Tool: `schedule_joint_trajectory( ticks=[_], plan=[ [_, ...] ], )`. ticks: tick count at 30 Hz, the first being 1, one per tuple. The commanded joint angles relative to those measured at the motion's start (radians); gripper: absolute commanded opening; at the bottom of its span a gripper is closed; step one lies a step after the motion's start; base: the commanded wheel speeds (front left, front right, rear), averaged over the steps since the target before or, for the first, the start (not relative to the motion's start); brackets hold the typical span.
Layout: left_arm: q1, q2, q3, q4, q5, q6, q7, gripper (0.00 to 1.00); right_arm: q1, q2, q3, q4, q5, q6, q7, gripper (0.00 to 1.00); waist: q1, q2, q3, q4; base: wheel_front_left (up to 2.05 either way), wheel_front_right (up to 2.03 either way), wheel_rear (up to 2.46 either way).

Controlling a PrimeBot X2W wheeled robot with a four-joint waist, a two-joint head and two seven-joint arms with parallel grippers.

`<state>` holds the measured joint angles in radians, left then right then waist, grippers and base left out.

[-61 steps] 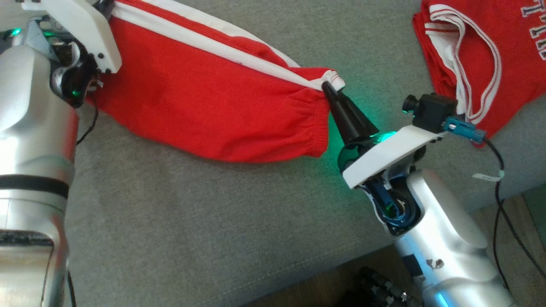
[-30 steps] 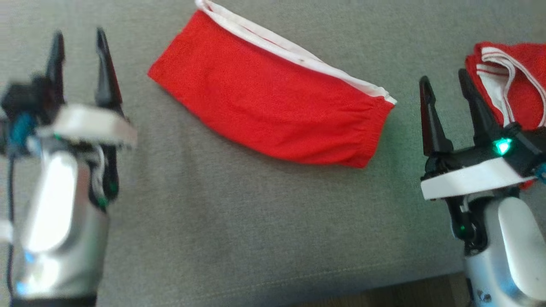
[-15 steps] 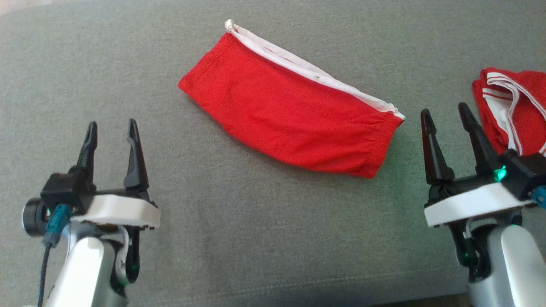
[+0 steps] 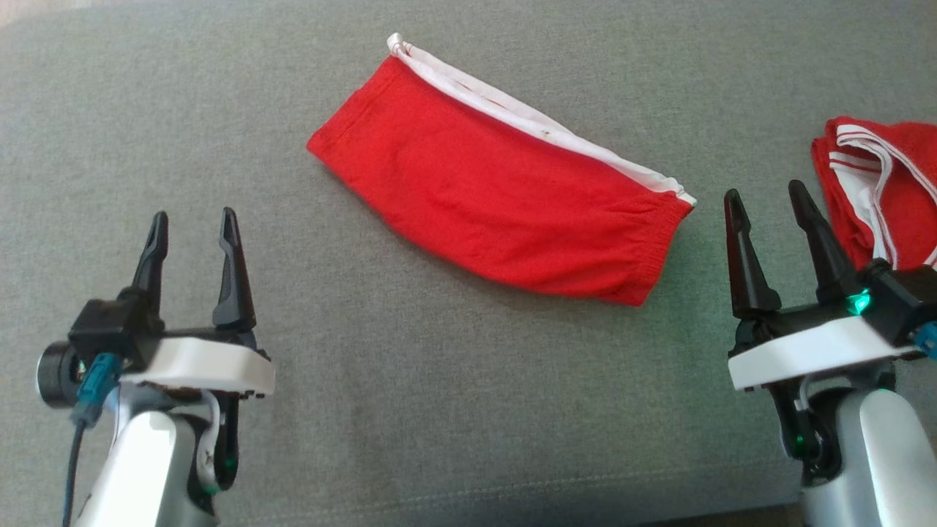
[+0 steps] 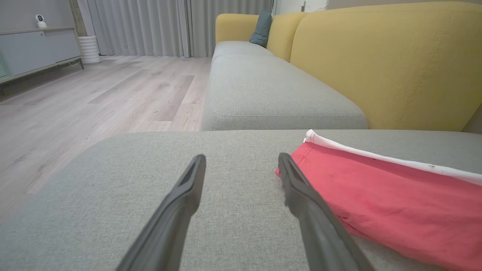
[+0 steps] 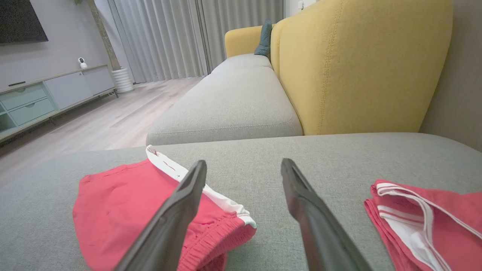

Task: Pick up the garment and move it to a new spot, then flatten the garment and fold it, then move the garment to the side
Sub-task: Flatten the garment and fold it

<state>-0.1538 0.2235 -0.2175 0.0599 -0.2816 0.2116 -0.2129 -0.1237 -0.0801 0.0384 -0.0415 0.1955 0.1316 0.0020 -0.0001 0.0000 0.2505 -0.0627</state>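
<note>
The garment [image 4: 498,183], red with a white stripe along its far edge, lies folded into a long strip on the grey cushion [image 4: 410,410]. It also lies at the right of the left wrist view [image 5: 391,199] and at the lower left of the right wrist view [image 6: 124,210]. My left gripper [image 4: 192,223] hovers open near the front left, well short of the garment's left end. My right gripper [image 4: 765,197] stands open just right of the garment's elastic end. Nothing sits between either pair of fingers.
A second red garment with white trim [image 4: 886,190] lies folded at the right edge of the cushion, beside my right gripper, also in the right wrist view [image 6: 425,222]. A yellow sofa back [image 5: 384,64] rises behind the cushion. Wooden floor [image 5: 94,94] lies beyond the left side.
Two seconds ago both grippers were on the garment's ends. They have let go and pulled back toward me, open. In the last half second nothing has visibly moved.
</note>
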Motion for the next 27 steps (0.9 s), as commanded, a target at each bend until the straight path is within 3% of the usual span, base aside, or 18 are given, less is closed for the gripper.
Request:
schedule_joint_trajectory(
  ticks=[1,6,13,14,20,27],
  plan=[
    [-0.026,0.03,0.027,-0.034,0.003,0.005,0.002,1.0,-0.008,-0.001,0.02,-0.039,0.007,-0.001,0.004,1.0,0.0001,0.0,0.002,0.0,0.0,0.0,0.0],
    [-0.085,0.028,-0.004,-0.02,-0.002,-0.027,0.027,1.0,-0.016,0.0,0.021,-0.045,0.007,-0.001,0.008,1.0,0.0001,0.0,0.024,0.003,0.0,0.0,0.0],
    [-0.323,0.013,-0.081,0.145,-0.044,-0.152,0.178,1.0,-0.04,0.001,0.033,-0.054,0.009,-0.001,0.012,1.0,0.0001,0.0,0.091,-0.019,0.0,0.0,0.0],
    [-0.323,0.013,-0.081,0.145,-0.044,-0.152,0.178,1.0,-0.04,0.001,0.033,-0.054,0.009,-0.001,0.012,1.0,0.0001,0.0,0.091,-0.019,0.0,0.0,0.0],
    [-0.52,0.004,-0.098,0.395,-0.102,-0.244,0.31,1.0,-0.057,0.006,0.05,-0.038,0.02,-0.001,0.004,1.0,0.0001,0.0,0.135,-0.068,0.0,0.0,0.0],
    [-0.668,0.022,-0.139,0.666,-0.087,-0.28,0.424,1.0,-0.055,0.013,0.048,-0.017,0.036,-0.001,-0.013,1.0,0.0001,0.0,0.16,-0.106,0.0,0.0,0.0]
  ],
)
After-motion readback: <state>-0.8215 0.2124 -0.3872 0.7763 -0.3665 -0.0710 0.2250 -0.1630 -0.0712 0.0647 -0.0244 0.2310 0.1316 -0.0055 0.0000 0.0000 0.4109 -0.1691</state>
